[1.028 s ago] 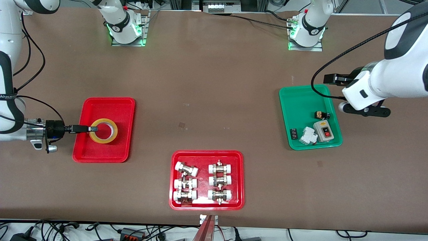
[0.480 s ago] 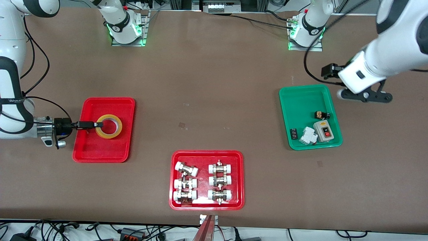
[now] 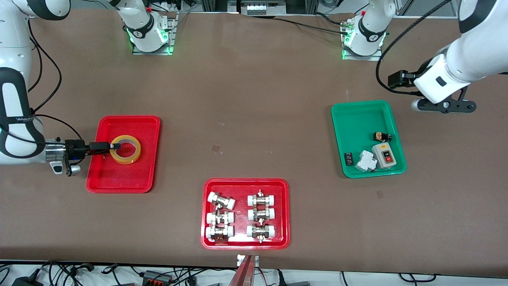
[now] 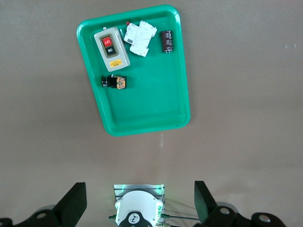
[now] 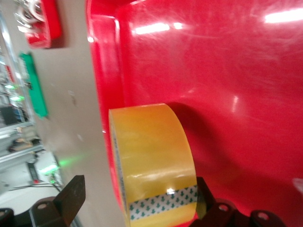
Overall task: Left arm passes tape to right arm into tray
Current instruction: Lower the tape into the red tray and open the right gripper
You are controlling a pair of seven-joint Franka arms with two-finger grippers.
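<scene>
Brown worktop (image 3: 254, 99), two arms over it. Left arm (image 3: 472, 51): waiting, raised at its own end of the worktop. Right arm (image 3: 16, 119): reaching in low from its end.

Near the right arm's end of the worktop, tray (image 3: 119, 180); near the left arm's end, green tray (image 3: 357, 119) with small electrical parts.

In the tray, about mid-floor, away from every rim: tape (image 3: 135, 155).

Right end effector (image 3: 115, 146): at the tape's rim, fingers (image 5: 71, 196) spread, roll wall between them, one finger clear of it, the other partly hidden; seemingly no grip.

Left end effector (image 3: 443, 106): jaws wide apart, holding nothing, over bare worktop just off the green tray's corner.
</scene>
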